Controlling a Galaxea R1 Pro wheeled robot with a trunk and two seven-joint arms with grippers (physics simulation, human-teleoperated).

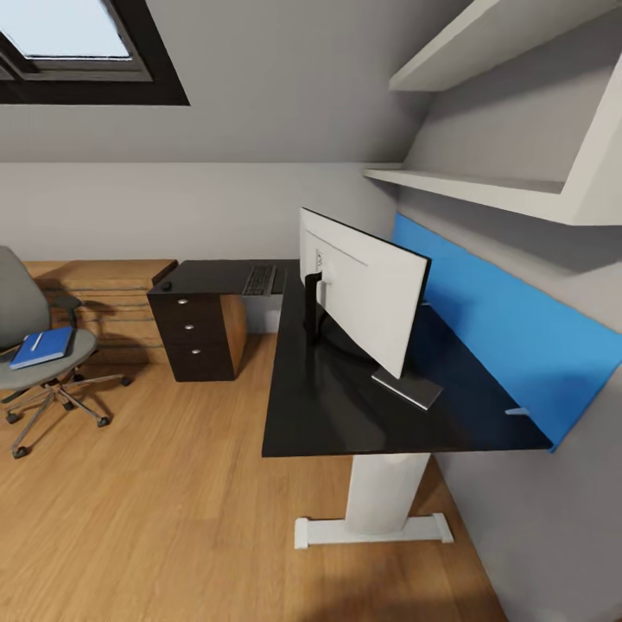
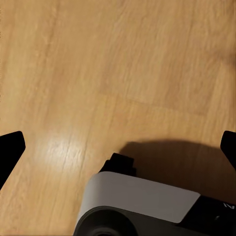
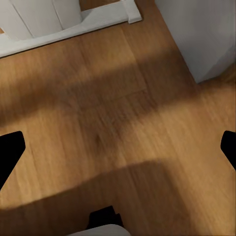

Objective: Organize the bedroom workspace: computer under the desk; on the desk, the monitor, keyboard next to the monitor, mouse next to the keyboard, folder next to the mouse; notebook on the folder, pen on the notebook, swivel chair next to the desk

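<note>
Wood floor, head view: light oak planks (image 1: 173, 518) run under a large L-shaped desk with a glossy black top (image 1: 345, 406), standing on a white leg with a flat foot (image 1: 376, 510).
Monitor: wide flat screen with a white back and black stand (image 1: 363, 294), upright on the desk, its back toward the camera.
Keyboard: slim, dark-keyed (image 1: 259, 280), lying flat on the far wing of the desk, beyond the monitor.
Mouse: small black rounded shape (image 1: 164, 285) at the far left corner of the desk, above the dark drawer unit with round silver knobs (image 1: 192, 333).
Chair: grey padded swivel chair on a chrome star base with castors (image 1: 39, 363), well apart from the desk, at the left.
Folder: flat bright blue rectangle (image 1: 43, 345) lying on the chair seat, with a thin pale stick (image 1: 36, 341) on top, too small to identify.
Wall: blue panel (image 1: 510, 337) behind the desk, white shelves (image 1: 484, 186) above, dark-framed skylight (image 1: 78, 52) upper left.
Left wrist view: left gripper (image 2: 118, 147) over pale floor, black fingertips (image 2: 10, 147) spread wide, holding nothing; grey and black robot body (image 2: 142, 201) below.
Right wrist view: right gripper (image 3: 118, 147) over shadowed floor, black fingertips (image 3: 10, 147) spread wide, empty, near the desk's white foot (image 3: 73, 24).
</note>
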